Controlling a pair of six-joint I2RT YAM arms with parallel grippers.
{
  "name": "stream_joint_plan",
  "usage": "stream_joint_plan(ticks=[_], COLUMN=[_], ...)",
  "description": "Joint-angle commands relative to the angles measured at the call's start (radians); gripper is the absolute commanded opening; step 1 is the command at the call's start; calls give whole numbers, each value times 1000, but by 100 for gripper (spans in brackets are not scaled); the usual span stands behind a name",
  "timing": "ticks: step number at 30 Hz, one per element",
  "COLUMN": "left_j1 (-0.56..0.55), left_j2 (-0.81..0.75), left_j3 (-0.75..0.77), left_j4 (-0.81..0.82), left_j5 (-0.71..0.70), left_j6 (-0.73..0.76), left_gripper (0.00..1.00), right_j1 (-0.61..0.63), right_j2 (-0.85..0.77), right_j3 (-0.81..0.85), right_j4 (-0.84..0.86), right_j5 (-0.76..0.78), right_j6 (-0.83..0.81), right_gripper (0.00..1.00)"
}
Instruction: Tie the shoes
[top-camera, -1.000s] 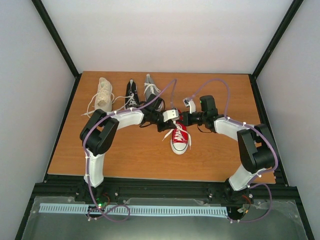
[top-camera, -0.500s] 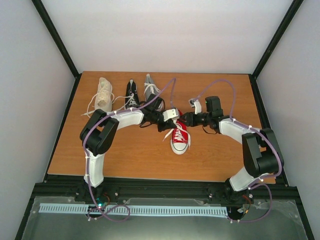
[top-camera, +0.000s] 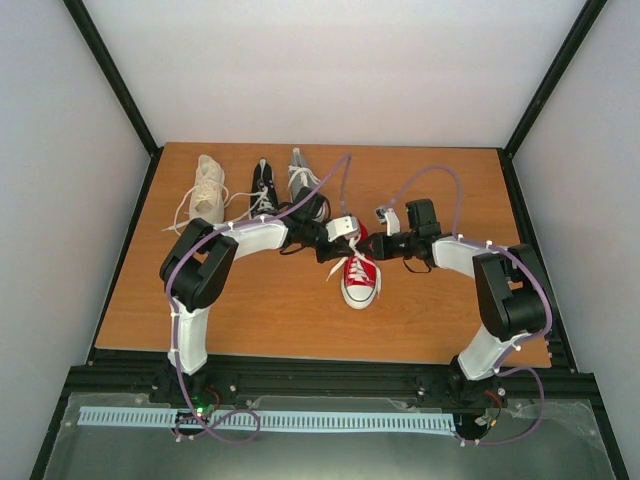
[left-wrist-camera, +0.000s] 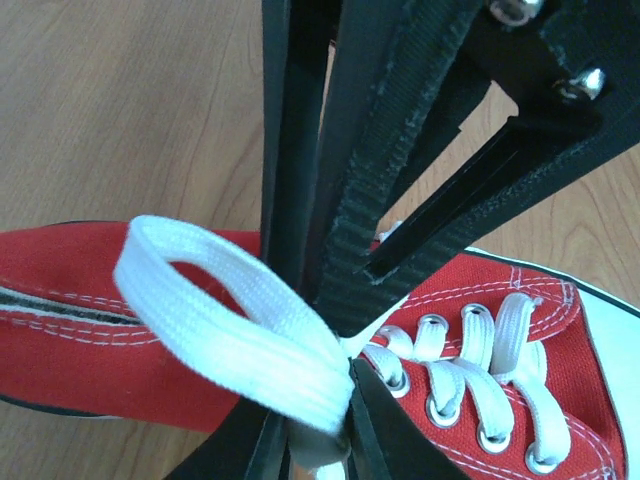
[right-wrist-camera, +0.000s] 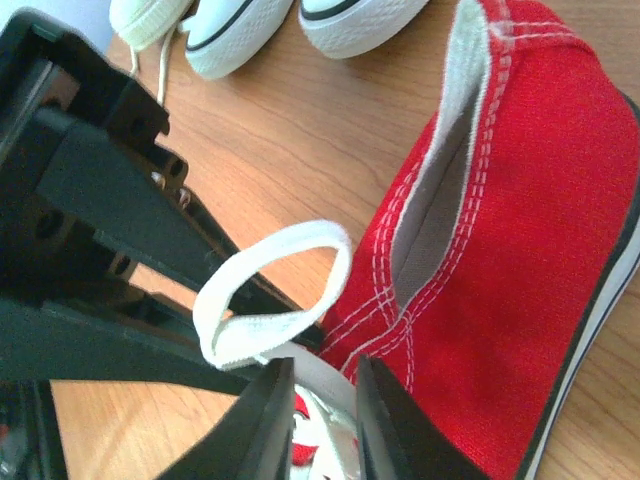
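1 lace loop (left-wrist-camera: 225, 330) stands on the red sneaker (top-camera: 359, 280), which lies directly beneath both sets of fingers. The left gripper (left-wrist-camera: 318, 445) is slightly open, with the loop's base between its fingers. The right gripper (right-wrist-camera: 320, 400) is slightly parted with lace between its fingers; I cannot tell whether it grips. No bow is tied yet, I judge. The cream high-top (top-camera: 208, 188), black sneaker (top-camera: 263, 185) and grey sneaker (top-camera: 303, 180) sit well beyond the fingers.
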Motion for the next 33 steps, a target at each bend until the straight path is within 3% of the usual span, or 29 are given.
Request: stream_joint_plan(ticks=[1,5,8,16,24,27,31,33], left_j1=[-8,-8,-8,-12,-14,-14,-14,-14], left_j2=[2,1,0,2,-1,-3,-6,-10], left_j3=[42,50,47,33,19,13,9,3], left_j4=[48,44,41,91,85,97,125,131], left_j5=[-7,10,29,-19,-26,-55,-89,-89], left_j6=[-9,-11,-7,-13,-18,-18,-20,-19], left_gripper=[16,23,25,20,1,1,1,1], right_j1=[0,0,0,0,0,0,-23,-77], right_j2=[-4,-14,-32,-78,-106,-108,-118,-119], right_j3=[-21,-26,-29,-32,-28,-25,-36,-53], right_j4=[18,6,-4,-21,-43,-63,-51,15], right_j5=[-5,-17,-18,-25,-30,-40,2,-14], right_j6=[-18,-19,-21,-26,-33,-46,-37,5], right_gripper=[15,4,3,3,3,3,25,25])
